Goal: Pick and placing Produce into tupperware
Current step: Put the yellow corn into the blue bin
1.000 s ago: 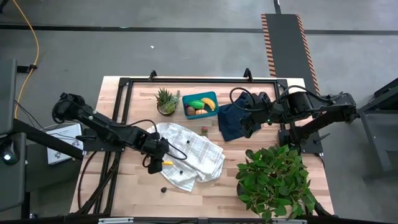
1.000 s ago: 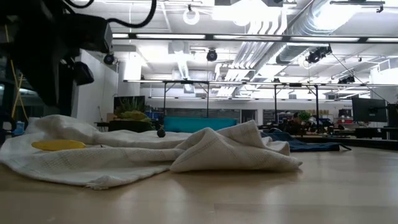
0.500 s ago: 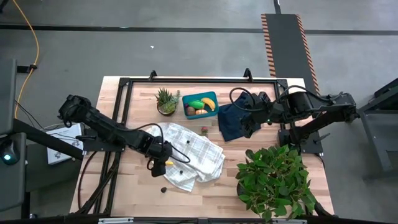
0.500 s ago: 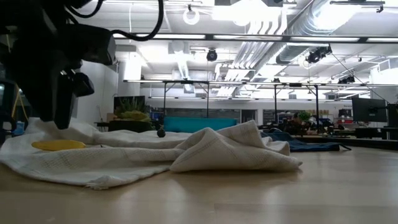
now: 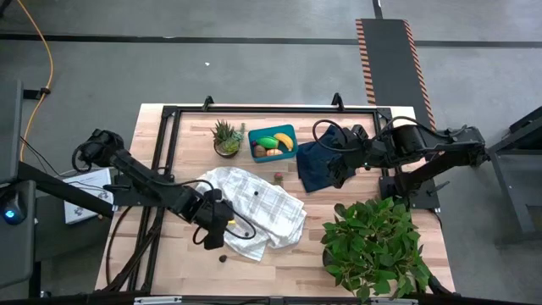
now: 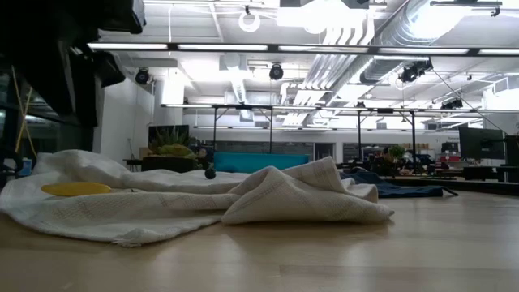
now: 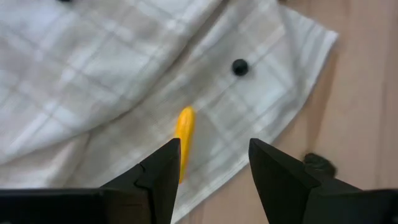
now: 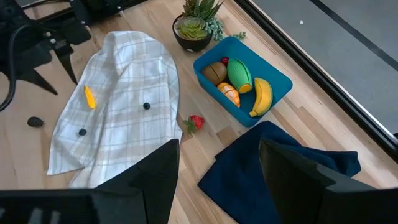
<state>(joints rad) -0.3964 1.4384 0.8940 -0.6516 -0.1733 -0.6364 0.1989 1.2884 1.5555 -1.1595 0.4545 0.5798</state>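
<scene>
Left gripper (image 7: 211,165) hangs over the near edge of the white checked cloth (image 5: 254,207) with its two dark fingers (image 7: 158,171) spread apart and nothing between them — a small yellow piece (image 7: 185,140) lies on the cloth right under it. One tiny dark berry (image 7: 240,67) sits on the cloth a bit past the yellow piece, and a dark lump (image 5: 223,258) rests on the bare wood of the table (image 5: 152,254) just off the cloth's edge. Farther back, a red strawberry (image 8: 196,122) lies on the wood between the white cloth and the navy cloth (image 5: 315,166). Right gripper (image 8: 217,171) waits above the navy cloth, fingers apart and empty. At the far side stands the teal tupperware (image 5: 288,131) — it holds a banana (image 8: 263,96), a green piece (image 8: 239,74), an orange piece (image 8: 228,93) and a brown piece (image 8: 215,71). Beside it sits a small potted plant (image 5: 226,138).
</scene>
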